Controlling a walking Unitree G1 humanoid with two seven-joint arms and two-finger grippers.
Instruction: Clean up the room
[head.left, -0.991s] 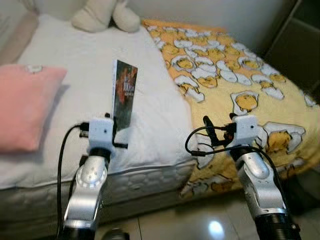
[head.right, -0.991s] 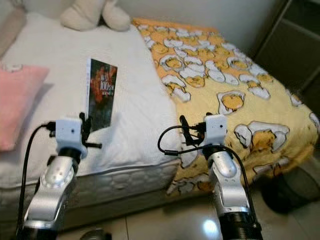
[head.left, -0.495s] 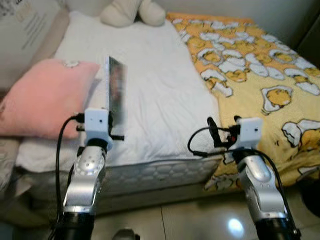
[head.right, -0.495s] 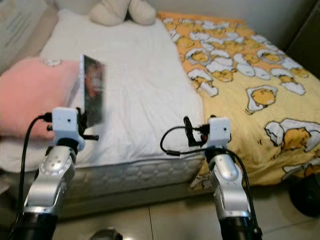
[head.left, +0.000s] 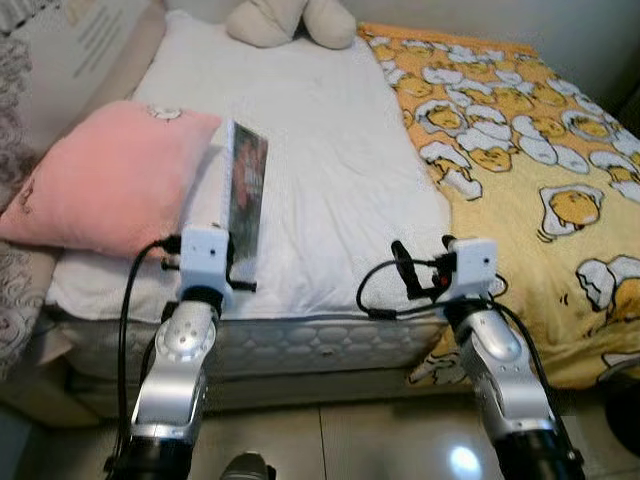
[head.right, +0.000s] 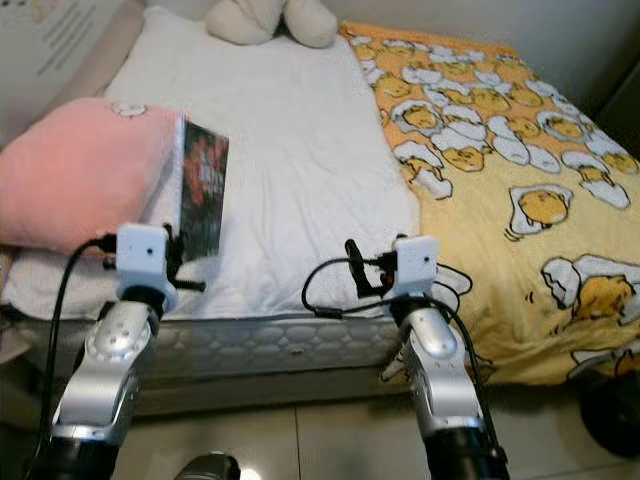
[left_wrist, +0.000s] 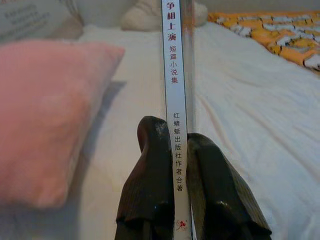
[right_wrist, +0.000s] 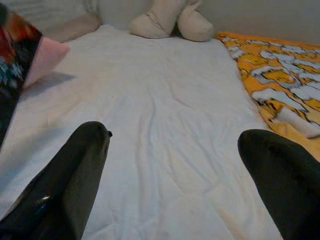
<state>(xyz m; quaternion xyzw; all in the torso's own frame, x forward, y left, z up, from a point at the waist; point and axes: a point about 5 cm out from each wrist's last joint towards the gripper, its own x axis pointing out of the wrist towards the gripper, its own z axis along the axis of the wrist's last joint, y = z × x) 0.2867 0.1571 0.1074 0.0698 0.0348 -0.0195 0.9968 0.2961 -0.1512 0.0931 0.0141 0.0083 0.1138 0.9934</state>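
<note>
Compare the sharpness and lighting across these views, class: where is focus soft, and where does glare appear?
Left wrist view: the book spine reads sharply, the bed behind soft. Left eye view: glare spot on the floor. Right wrist view: fingertips dark and blurred.

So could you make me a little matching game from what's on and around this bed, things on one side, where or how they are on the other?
Things:
1. book
2. pink pillow
3. stuffed toy
4. yellow blanket

Places or states:
A. at the head of the bed
B. held upright in the left gripper
C. spread over the robot's right side of the bed
D. lying on the robot's left side of the bed

Pairs: 1-B, 2-D, 3-A, 4-C
</note>
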